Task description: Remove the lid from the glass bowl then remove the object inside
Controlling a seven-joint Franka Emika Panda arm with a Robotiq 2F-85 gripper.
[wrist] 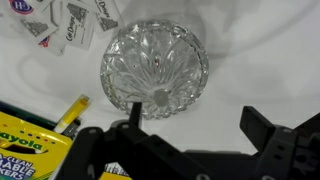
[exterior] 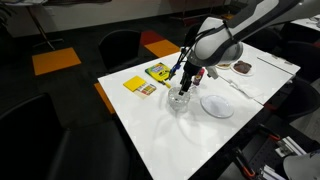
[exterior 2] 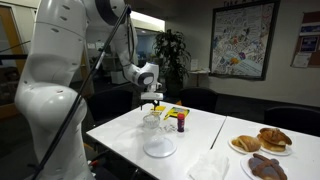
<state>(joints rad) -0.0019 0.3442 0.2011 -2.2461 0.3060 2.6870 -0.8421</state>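
Nearest the wrist camera, the gripper spans the lower edge of the view. Its jaws are spread wide and hold nothing, and bare table shows between the two dark fingers. Just beyond them stands the glass bowl, seen from straight above, its cut pattern radiating from the centre. In an exterior view the gripper hangs directly over the bowl, apart from it.

White disc: lies flat on the white table, just right of the bowl and not touching it. It is judged to be an empty plate.

Progress: whether the first step is done is unclear; taking out the contents is not yet done. Whether anything lies in the bowl cannot be told, since the facets mask the inside. A small pale spot at the near rim may be the object or only a glint.

Orientation: the bowl is upright, mouth up toward the open jaws. Being round, it has no long axis on the table, only a vertical axis of symmetry, so a descent from above should suit any finger heading.

Surroundings: marker box near left, paper packets far left, small dark bottle behind the bowl, plate of pastries at right.
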